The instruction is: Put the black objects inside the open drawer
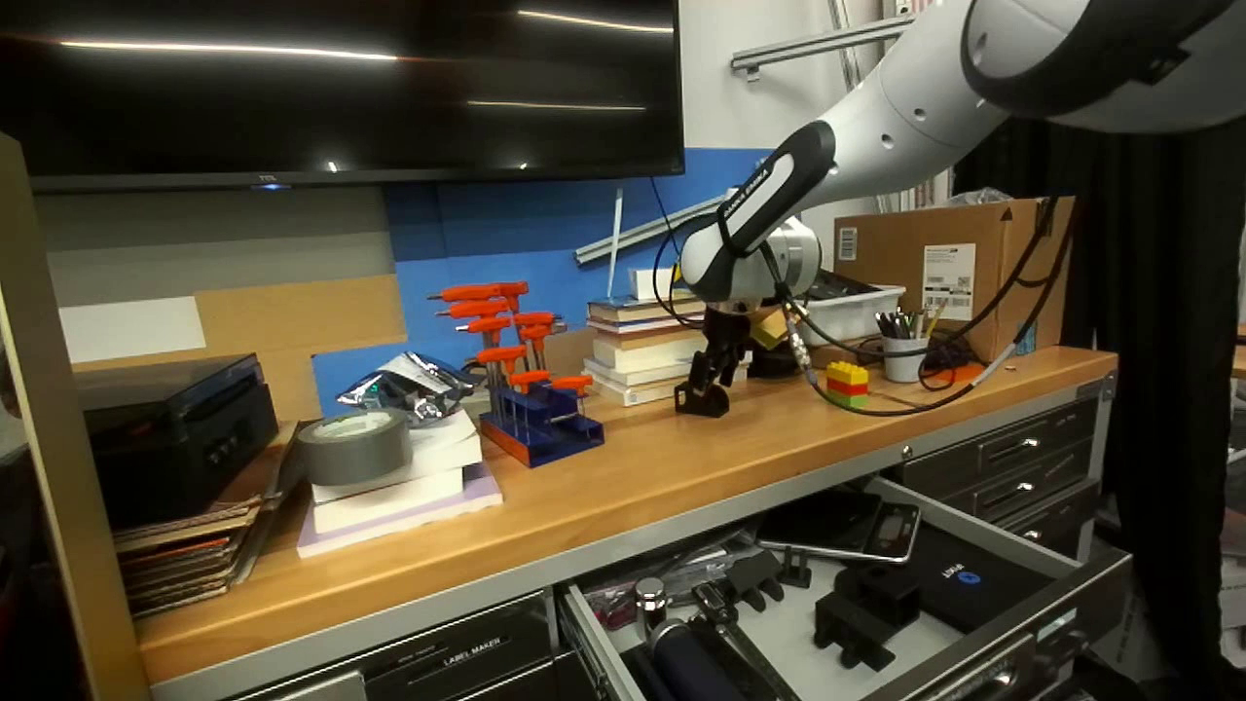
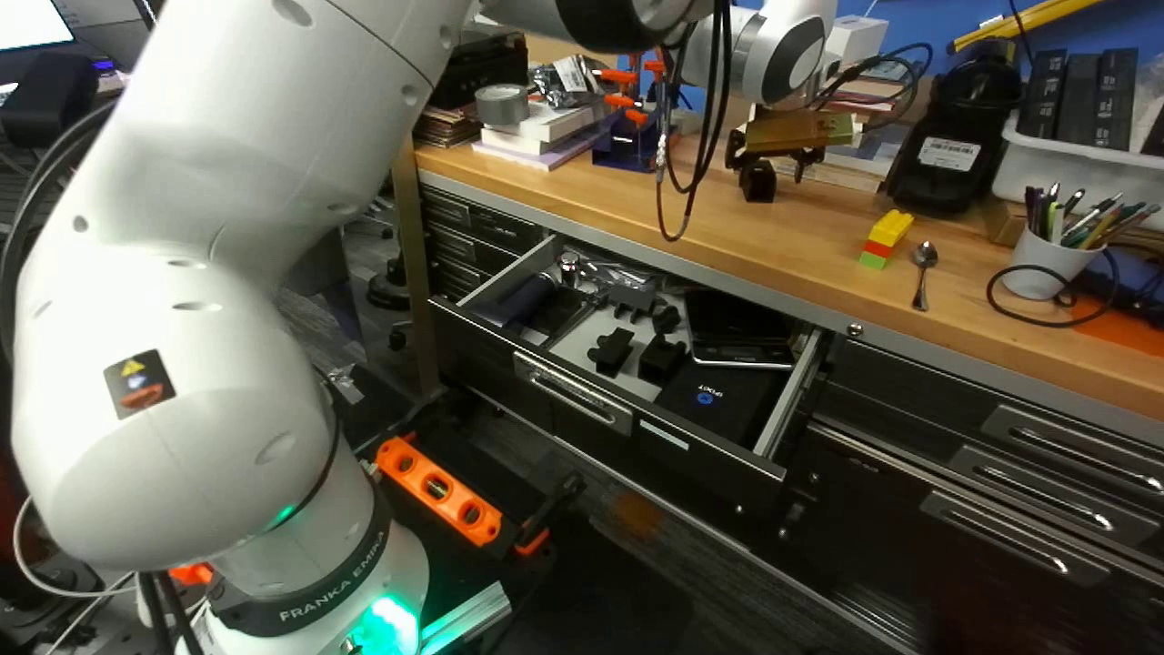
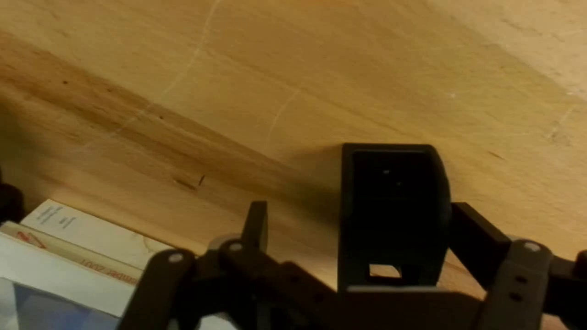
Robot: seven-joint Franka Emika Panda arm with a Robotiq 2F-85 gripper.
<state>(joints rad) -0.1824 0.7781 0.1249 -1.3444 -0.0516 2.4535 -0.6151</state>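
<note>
While black parts (image 2: 660, 360) are sitting in the drawer (image 2: 789, 396), I'm guessing one's remaining: my gripper (image 3: 360, 208), jaws parted, is straddling a black block (image 3: 394, 201), wrist view's lower right.

Gray tape roll (image 1: 339, 456) sits on bks (image 1: 404, 490) nr orange T-hdl tools (image 1: 500, 356) in blue stand (image 1: 567, 442), & spoon (image 2: 924, 257) lies btwn toy blocks (image 2: 883, 238) & pen cup (image 2: 1041, 264).

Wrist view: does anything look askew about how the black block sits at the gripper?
Yes: the black block sits off-centre in the open gripper, crowding one fingertip, with a wide gap to the opposite fingertip. Contact is unclear.
</note>
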